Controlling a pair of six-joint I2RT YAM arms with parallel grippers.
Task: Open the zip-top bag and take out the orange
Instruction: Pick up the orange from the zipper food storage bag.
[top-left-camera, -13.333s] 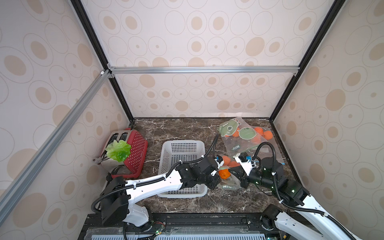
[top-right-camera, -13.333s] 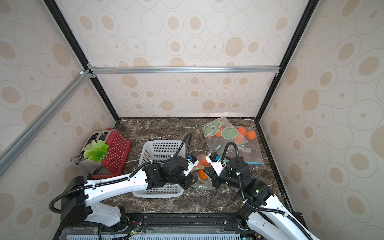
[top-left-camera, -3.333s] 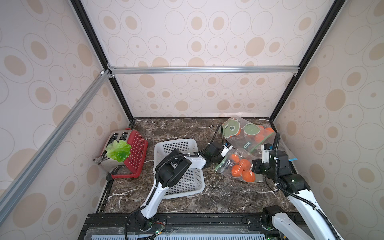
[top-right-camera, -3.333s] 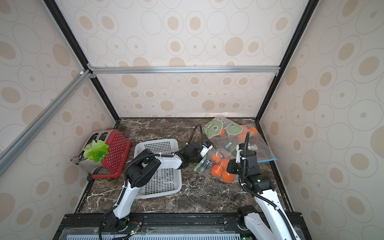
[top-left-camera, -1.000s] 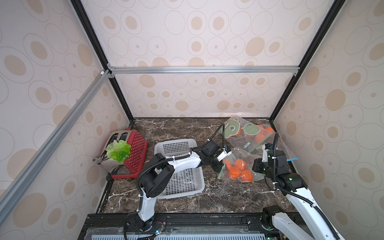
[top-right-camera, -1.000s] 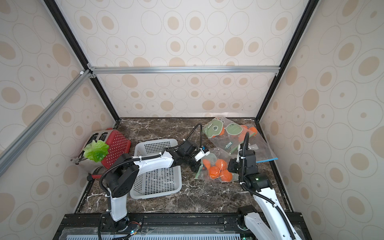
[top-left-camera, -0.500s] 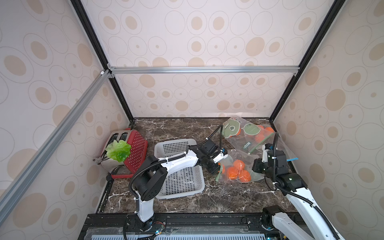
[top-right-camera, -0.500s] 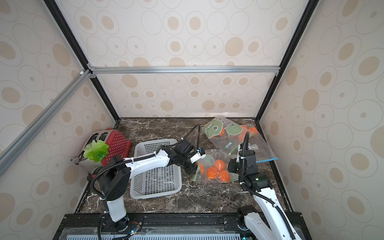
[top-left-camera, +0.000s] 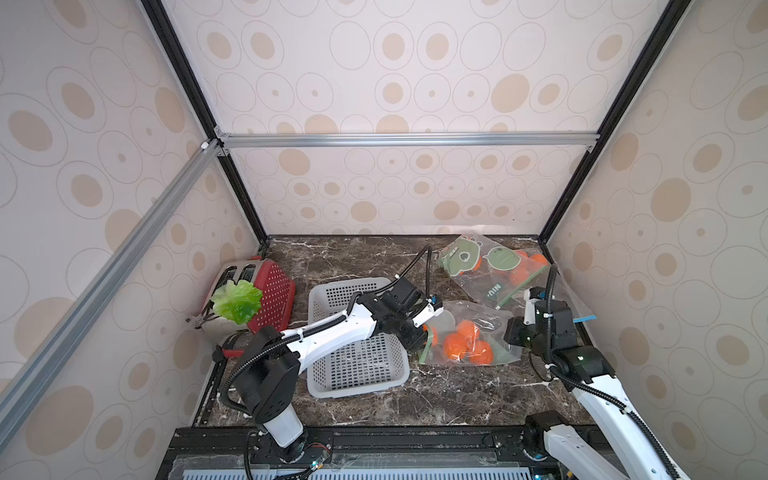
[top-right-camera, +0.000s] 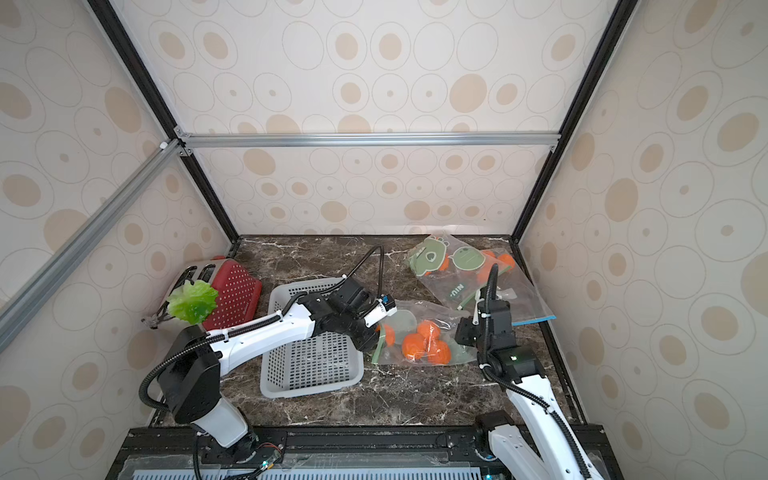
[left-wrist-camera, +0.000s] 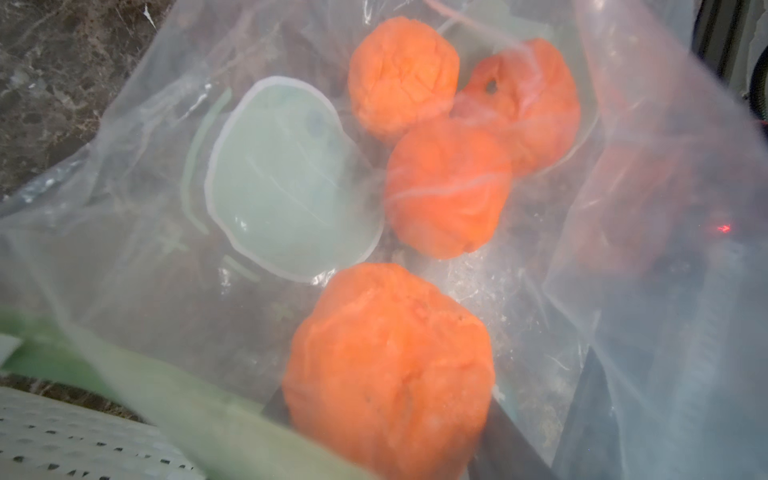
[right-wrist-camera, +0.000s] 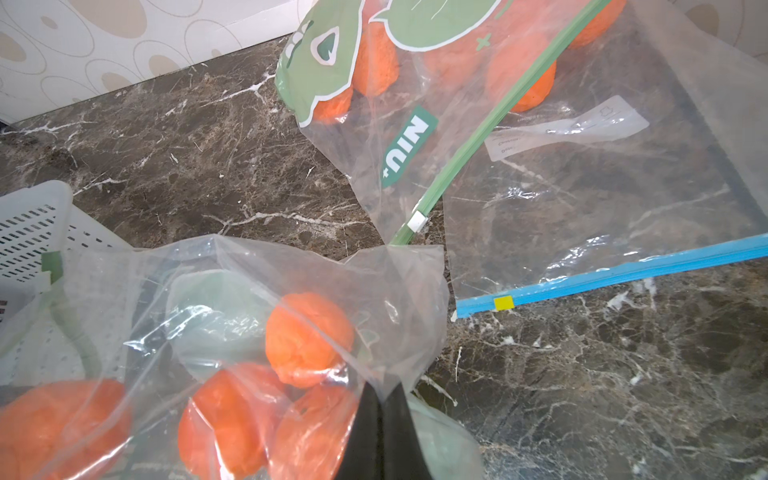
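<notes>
Robot's left gripper (top-left-camera: 422, 329) reaches in from the left, over the far right corner of a grey plastic basket (top-left-camera: 353, 388), to the open mouth of the zip-top bag (top-left-camera: 498, 324). Its fingers sit on either side of one orange (top-left-camera: 431, 334) and pinch it right at the bag's mouth. The left wrist view shows this orange (left-wrist-camera: 390, 365) large and close, with dark fingers flanking it and hazy clear plastic all around.

The right gripper (top-left-camera: 512, 332) is at the bag's right end, fingers pressed together on a gathered fold of the plastic (right-wrist-camera: 380, 432).

The bag lies on the dark marble table (top-left-camera: 436, 395), just right of the basket, with its green zip edge towards the basket. Three more oranges (top-left-camera: 456, 347) cluster inside, touching one another, near the bag's middle.

Farther back on the right lies a second bag (top-left-camera: 490, 286) with green cartoon prints and oranges in it. It overlaps a flat blue-zipped bag (right-wrist-camera: 602, 208). At the left stands a red toaster (top-left-camera: 272, 297) with a green lettuce leaf (top-left-camera: 237, 301) against it.
</notes>
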